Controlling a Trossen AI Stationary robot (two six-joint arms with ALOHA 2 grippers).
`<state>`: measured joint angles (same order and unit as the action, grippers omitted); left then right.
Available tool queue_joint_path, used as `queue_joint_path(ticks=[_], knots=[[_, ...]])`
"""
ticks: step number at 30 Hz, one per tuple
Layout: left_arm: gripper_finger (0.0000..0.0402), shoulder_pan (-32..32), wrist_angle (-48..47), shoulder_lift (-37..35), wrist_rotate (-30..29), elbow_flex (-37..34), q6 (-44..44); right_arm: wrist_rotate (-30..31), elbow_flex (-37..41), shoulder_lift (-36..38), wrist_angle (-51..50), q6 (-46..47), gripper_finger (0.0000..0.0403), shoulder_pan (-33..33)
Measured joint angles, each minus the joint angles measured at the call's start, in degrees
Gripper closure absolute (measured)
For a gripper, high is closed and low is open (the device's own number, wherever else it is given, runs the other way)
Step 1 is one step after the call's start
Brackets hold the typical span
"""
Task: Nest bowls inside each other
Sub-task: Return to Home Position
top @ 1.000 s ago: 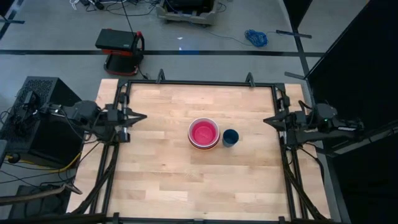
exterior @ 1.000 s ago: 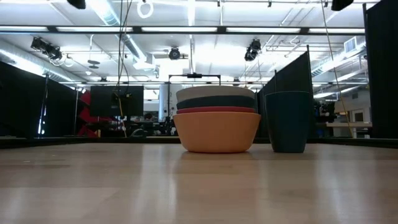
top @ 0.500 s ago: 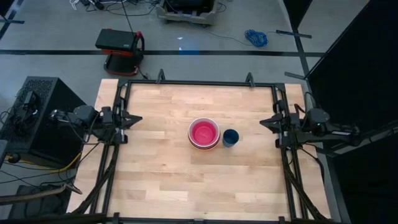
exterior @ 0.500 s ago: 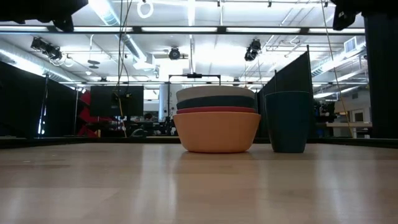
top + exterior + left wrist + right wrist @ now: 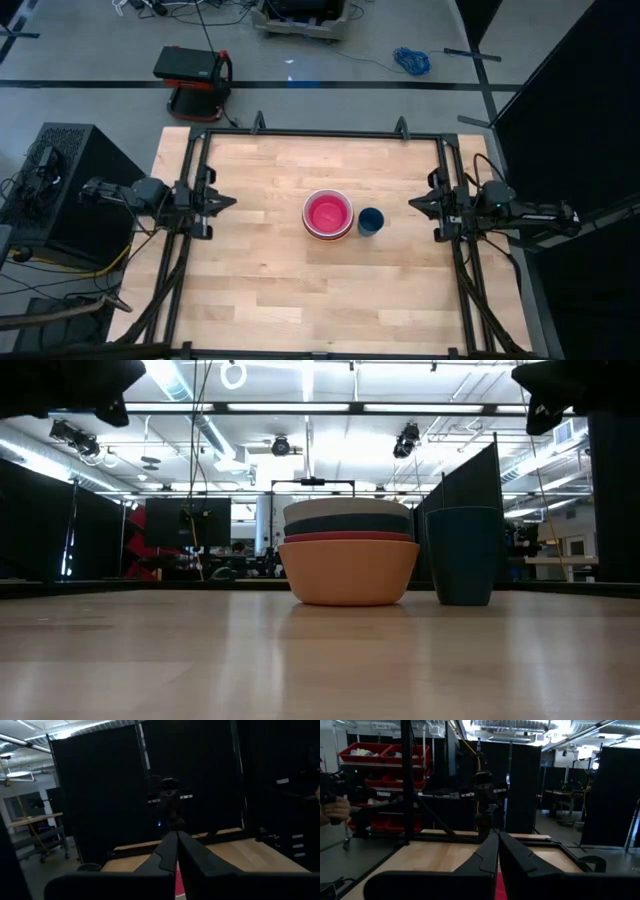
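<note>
The bowls [image 5: 328,214] stand nested in one stack at the table's middle, the magenta-pink bowl [image 5: 328,212] on top. In the low view the orange bowl [image 5: 348,572] is lowest, its base on the wood, with the rims of a red bowl [image 5: 348,537], a teal-blue bowl [image 5: 348,523] and a white bowl [image 5: 345,508] above it. My left gripper [image 5: 230,202] is shut at the table's left edge, pointing toward the stack from well away. My right gripper [image 5: 413,204] is shut at the right edge, likewise apart. Nothing shows between either pair of fingers in the wrist views [image 5: 176,840] [image 5: 497,840].
A dark teal cup [image 5: 371,221] stands upright just right of the stack, close to it [image 5: 461,555]. A black frame [image 5: 320,133] runs along the table's far, left and right edges. Bare wood lies on the near side of the stack.
Both grippers have sunk at their own edges of the table, staying shut; in the low view the arms now show in the top corners. The stack and the cup have kept still.
</note>
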<state>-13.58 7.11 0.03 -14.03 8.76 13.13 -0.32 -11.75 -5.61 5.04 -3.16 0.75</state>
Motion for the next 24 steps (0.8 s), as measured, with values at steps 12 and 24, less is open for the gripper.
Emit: queue_joint_path(ticks=[12,24], knots=[[0.0402,0.02,5.05,0.0,0.08,-5.0,-1.79,-1.38,1.18,-0.04,1.05,1.4,0.0403,0.0],[0.0402,0.02,3.96,0.0,0.6,-5.31,-4.0,-1.04,7.8,-0.12,7.79,3.99,0.0403,0.02]])
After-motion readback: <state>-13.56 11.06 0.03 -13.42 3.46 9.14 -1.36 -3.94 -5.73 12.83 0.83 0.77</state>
